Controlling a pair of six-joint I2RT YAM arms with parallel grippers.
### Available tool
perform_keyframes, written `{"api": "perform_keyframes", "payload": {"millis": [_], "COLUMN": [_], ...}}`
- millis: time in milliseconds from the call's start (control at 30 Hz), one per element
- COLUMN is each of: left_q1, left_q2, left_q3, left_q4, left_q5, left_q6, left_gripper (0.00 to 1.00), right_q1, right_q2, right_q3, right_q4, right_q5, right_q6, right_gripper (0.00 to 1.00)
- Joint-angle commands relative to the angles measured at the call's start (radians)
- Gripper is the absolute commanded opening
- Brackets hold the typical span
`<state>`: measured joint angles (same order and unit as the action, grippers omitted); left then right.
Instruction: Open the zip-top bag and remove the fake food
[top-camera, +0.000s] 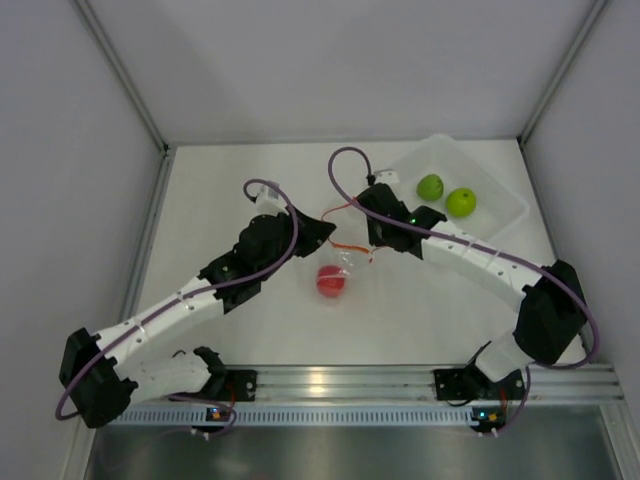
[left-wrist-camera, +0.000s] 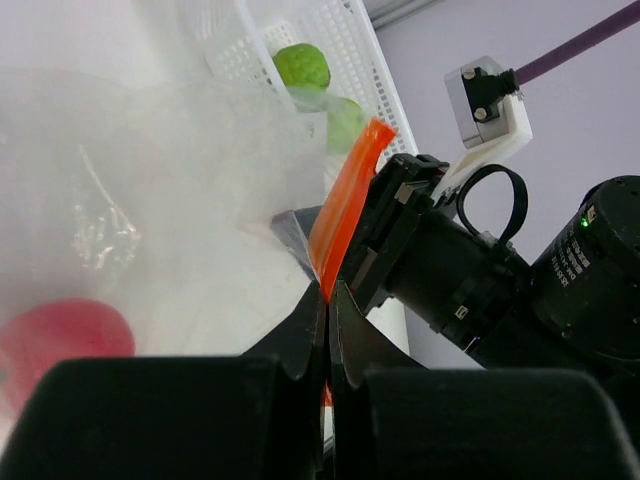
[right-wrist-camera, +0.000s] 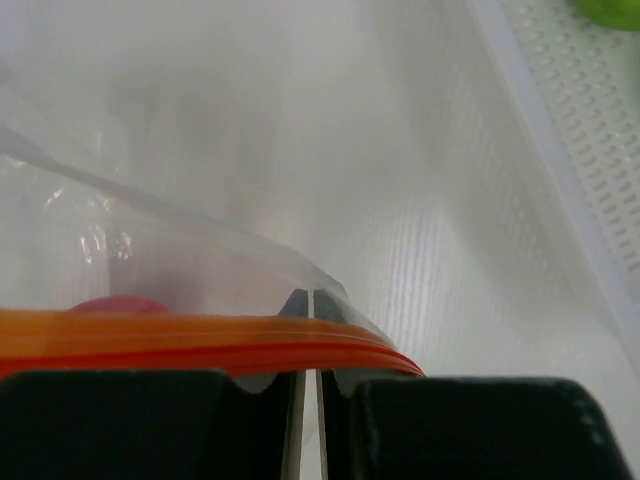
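Clamping zip-top bag (top-camera: 350, 262) strip — left hand (left-wrist-camera: 328, 310); red ball (top-camera: 332, 281) inside.

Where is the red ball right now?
In the top view, the red ball sits inside the clear bag near the middle of the table, just below the left fingers pinching its orange strip.
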<state>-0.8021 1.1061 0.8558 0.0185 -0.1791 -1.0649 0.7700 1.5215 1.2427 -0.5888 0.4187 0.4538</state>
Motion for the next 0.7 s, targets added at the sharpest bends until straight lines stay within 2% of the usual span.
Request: {"api": "perform_keyframes", "payload": {"millis": [0, 267, 400, 600, 667], "left_q1": [0.014, 0.040, 0.046, 0.046, 0.046], "left_q2": [-0.055, -0.112, -0.068, 0.047, 0.063], "left_q3": [-0.018, -0.038, 0.003, 0.104, 0.138], "left_q4": [-0.005, -0.074, -0.080, -0.077, -0.077], "left_q5": [-0.063, -0.060, 0.053, 0.271, 0.293], "left_q6": [0.037, 0.057, 0.037, -0.142, -0.176], "left_gripper": [0.00, 0.00, 0.00, 0.00, 0.00], "right_q1": [-0.052, -0.152, -0.146, -0.106, -0.106], "right_q2": [-0.058, -0.110, -0.127, -0.113, -0.132], "right_q3": [-0.020, -0.035, 0.035, 0.170, 0.169], "right_q4": [-0.072, -0.146, -0.259, -0.428, -0.416], "right_q5": [0.138, 0.267, 0.249, 0.264, 0.160], "right_q6": [-0.050, -0.110, -0.161, -0.237, -0.260], "right_gripper": [0.06, 0.04, 0.02, 0.03, 0.04]}}
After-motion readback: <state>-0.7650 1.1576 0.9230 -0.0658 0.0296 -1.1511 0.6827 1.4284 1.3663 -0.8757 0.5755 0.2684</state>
